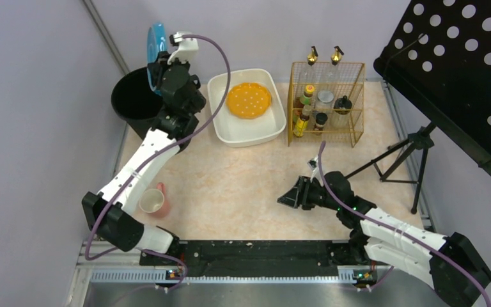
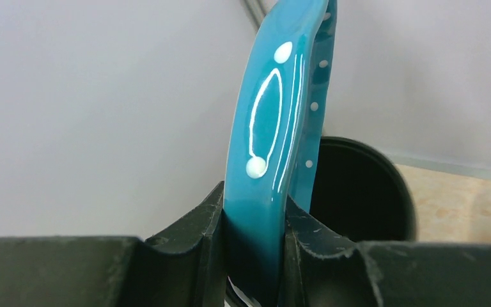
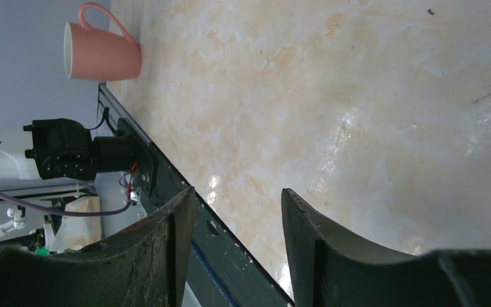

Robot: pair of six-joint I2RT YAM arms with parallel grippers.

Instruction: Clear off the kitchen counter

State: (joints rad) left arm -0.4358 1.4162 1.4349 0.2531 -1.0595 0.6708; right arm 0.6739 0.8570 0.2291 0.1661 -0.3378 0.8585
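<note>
My left gripper [image 1: 160, 64] is shut on the rim of a blue plate [image 1: 156, 42] with white dots and holds it on edge above the black bin [image 1: 133, 101] at the counter's far left. In the left wrist view the plate [image 2: 275, 128] stands between my fingers, the bin [image 2: 364, 185] behind it. An orange dotted plate [image 1: 249, 100] lies in the white basin [image 1: 220, 131]. A pink mug [image 1: 153, 201] stands on the beige kitchen counter [image 1: 243, 179] near the left; it also shows in the right wrist view [image 3: 102, 51]. My right gripper [image 1: 289, 198] is open and empty, low over the counter.
A gold wire rack [image 1: 327, 102] with several bottles stands at the back right. A black perforated music stand [image 1: 460, 70] on a tripod [image 1: 409, 160] overhangs the right edge. A black rail [image 1: 249, 249] runs along the near edge.
</note>
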